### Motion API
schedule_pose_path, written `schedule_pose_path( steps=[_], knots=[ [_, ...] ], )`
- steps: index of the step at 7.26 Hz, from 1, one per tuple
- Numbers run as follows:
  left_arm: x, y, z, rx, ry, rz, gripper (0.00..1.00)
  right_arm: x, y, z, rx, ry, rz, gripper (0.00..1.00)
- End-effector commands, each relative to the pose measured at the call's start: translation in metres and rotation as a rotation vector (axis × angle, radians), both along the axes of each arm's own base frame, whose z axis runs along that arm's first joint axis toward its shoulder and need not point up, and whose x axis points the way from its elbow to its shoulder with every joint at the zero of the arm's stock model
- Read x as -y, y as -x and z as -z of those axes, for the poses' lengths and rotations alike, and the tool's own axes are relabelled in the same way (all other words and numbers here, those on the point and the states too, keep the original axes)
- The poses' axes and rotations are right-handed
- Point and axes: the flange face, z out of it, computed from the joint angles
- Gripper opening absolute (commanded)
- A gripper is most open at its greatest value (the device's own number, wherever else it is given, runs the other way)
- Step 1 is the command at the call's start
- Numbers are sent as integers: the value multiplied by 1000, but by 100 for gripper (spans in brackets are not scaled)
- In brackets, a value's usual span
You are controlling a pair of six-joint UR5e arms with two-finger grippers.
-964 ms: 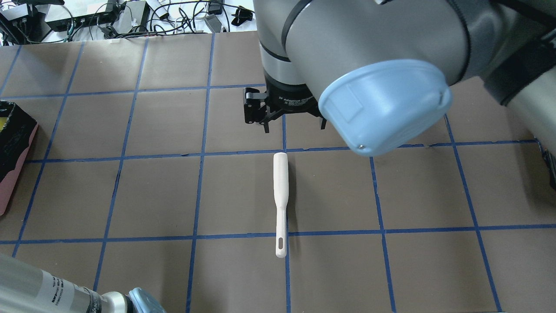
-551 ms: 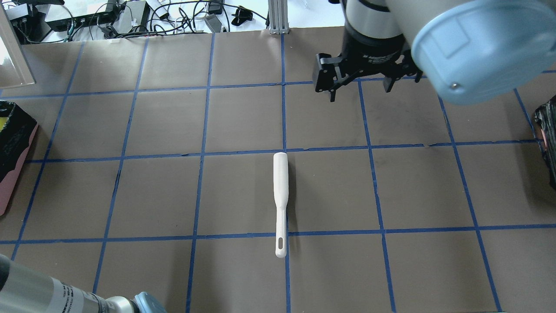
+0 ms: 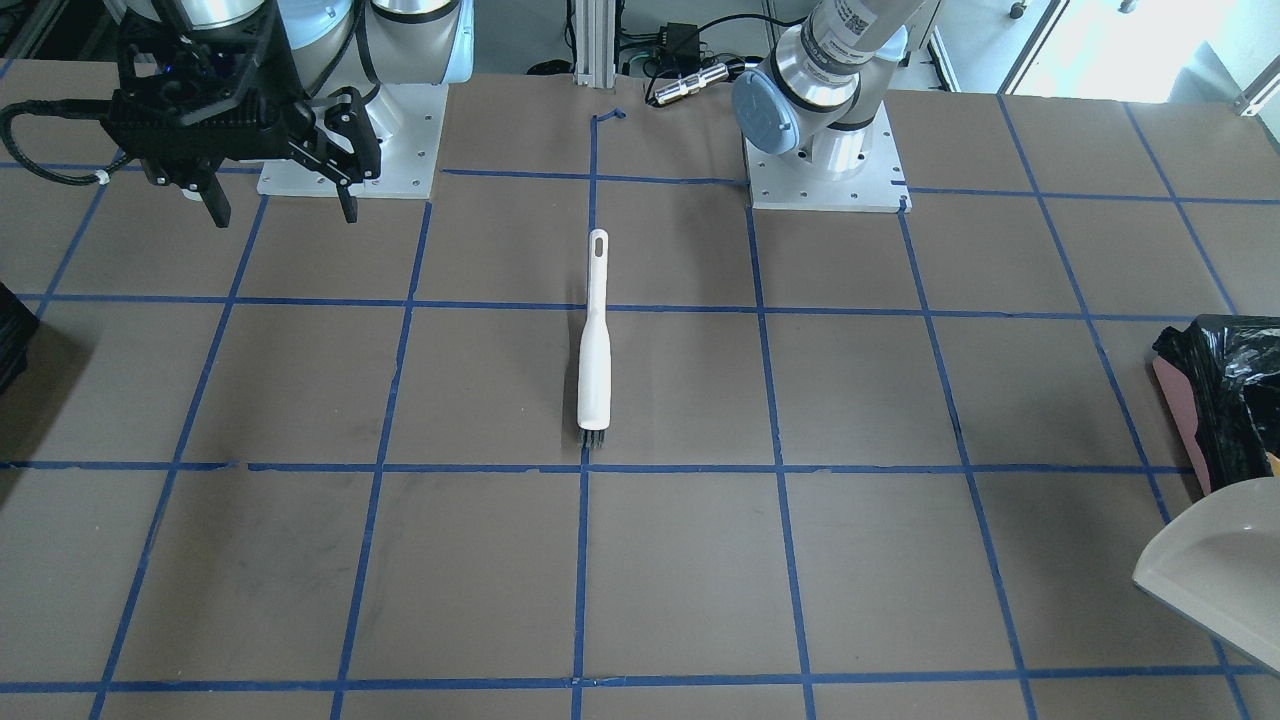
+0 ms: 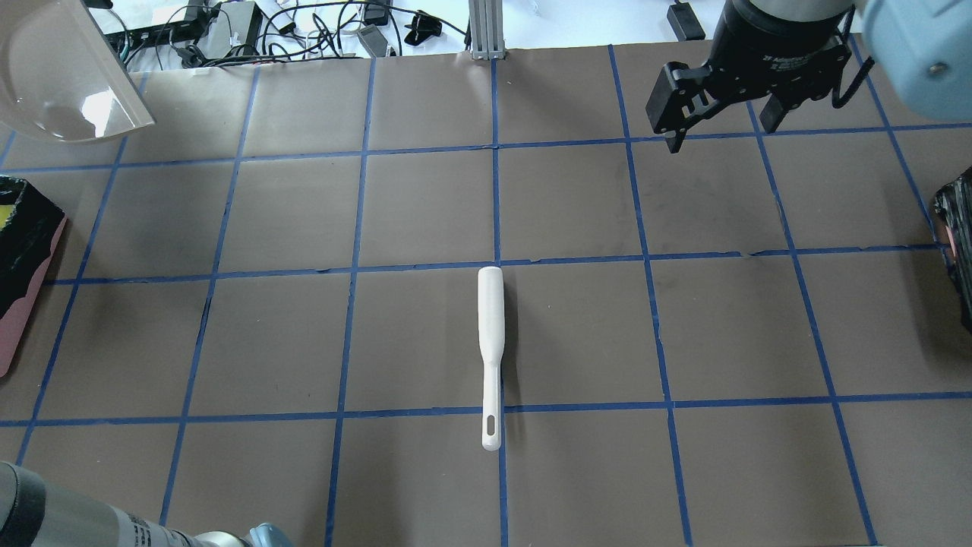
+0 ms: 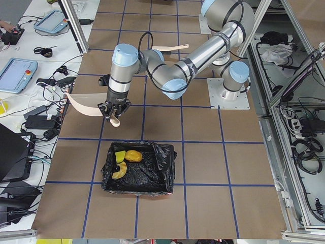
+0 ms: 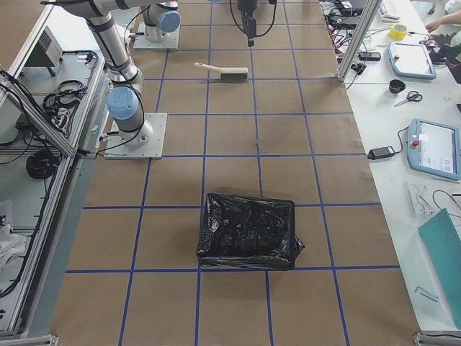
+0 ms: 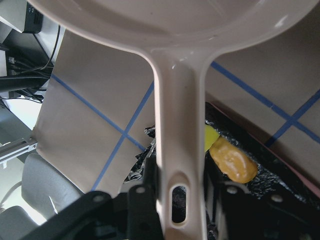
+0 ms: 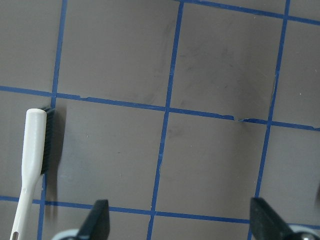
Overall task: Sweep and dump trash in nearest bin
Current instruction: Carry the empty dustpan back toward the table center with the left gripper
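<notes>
My left gripper (image 5: 114,111) is shut on the handle of a cream dustpan (image 5: 81,104) and holds it in the air just beyond the bin (image 5: 137,168), a pink-sided container lined with a black bag. The trash lies inside the bin: an orange-brown lump (image 5: 133,156), a yellow-green sponge block (image 5: 120,156) and a tan curved piece (image 5: 120,171). The left wrist view shows the dustpan handle (image 7: 177,130) over the bin with the lump (image 7: 232,161) below. My right gripper (image 4: 717,133) is open and empty, high at the far right.
A white brush (image 4: 491,353) lies alone at the table's middle, bristles at its far end. A second black-bagged bin (image 6: 248,231) stands at the table's right end. Cables and boxes lie beyond the far edge.
My right gripper has risen and moved right and farther away from the brush, still open. The dustpan has come into the overhead view at top left. The brush has not moved.
</notes>
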Motion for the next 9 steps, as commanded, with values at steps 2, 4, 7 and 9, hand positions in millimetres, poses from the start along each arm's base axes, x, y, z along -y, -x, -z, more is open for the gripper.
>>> schedule_pose_path(
  steps=[2, 4, 7, 9],
  knots=[
    [-2, 69, 28, -189, -5, -213, 0, 2, 15, 10, 6, -25, 29, 100],
    [-5, 130, 31, -241, -2, -309, 0, 1, 11, 16, 40, -42, 33, 100],
    [-4, 239, 28, -223, 4, -442, 0, 2, 10, 14, 55, -26, 31, 100],
    [-3, 313, 34, -223, -13, -543, 0, 4, 10, 11, 55, -8, 24, 100]
  ],
)
